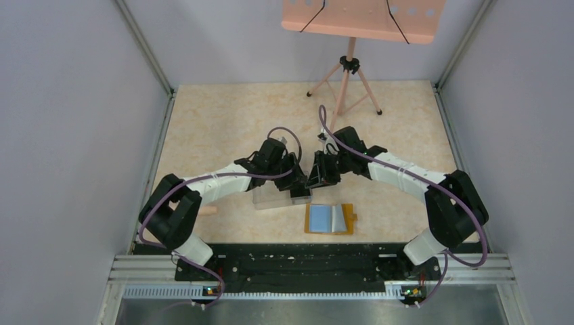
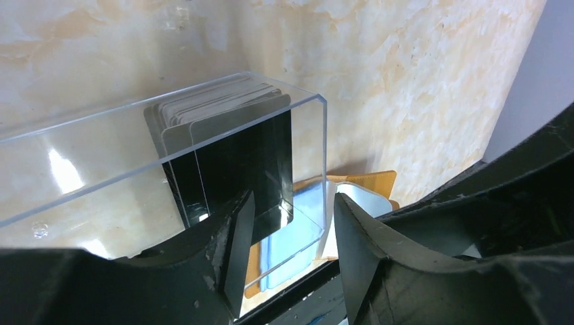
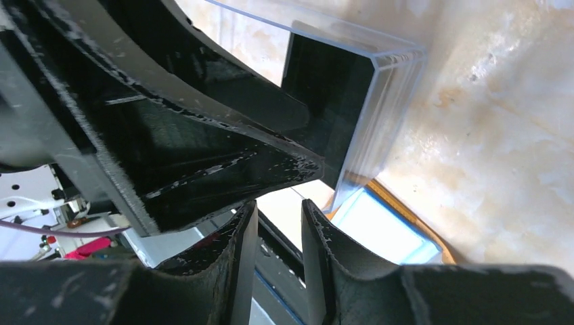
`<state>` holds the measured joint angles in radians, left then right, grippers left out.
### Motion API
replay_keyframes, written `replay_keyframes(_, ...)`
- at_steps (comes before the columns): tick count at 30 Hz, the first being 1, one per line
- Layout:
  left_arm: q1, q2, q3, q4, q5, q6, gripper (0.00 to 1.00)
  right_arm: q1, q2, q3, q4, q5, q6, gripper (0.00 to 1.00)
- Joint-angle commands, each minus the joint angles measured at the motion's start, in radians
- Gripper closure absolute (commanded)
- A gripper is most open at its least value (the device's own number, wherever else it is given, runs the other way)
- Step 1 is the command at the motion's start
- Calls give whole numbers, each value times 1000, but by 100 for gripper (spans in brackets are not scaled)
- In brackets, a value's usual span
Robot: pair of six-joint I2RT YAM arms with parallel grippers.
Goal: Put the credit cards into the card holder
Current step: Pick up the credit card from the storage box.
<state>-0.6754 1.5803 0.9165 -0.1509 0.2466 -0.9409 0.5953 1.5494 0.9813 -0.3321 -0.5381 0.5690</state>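
One clear plastic box (image 2: 81, 169), long, rectangular and hard-walled, is seen lying on the mottled beige table (image 1: 223, 122). A stack of credit cards (image 2: 227, 159) is stood on edge inside it, at its right end and close against the end wall. The cards are thin, glossy and near-black, with pale grey edges shown along the top of the stack.

The card holder (image 1: 329, 219) is laid open and flat just near and right of that end of the box. Its orange-tan outer border and smooth blue-grey inner pockets are turned upward.

The left gripper (image 2: 292, 203) is held at the box's right end with its jaws moderately parted. The end wall stands between them, and whether it is touched cannot be told. The right gripper (image 3: 277, 206) is held just beside the same end, beyond the card holder. Its jaws are narrowly parted and nothing is between them.
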Motion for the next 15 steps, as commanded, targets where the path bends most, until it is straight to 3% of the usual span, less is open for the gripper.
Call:
replay_keyframes(1,14,-53,-39,83,18,-28,47,11,-23,-4,71,-22,-3,70)
replay_keyframes(11,36,-133,-61,48,-21,-4,47,11,-20,1,24,54,-29,60)
replay_keyframes(15,49,-146,-36,-88,-91,27,48,11,1,9,-7,80,-46,60)
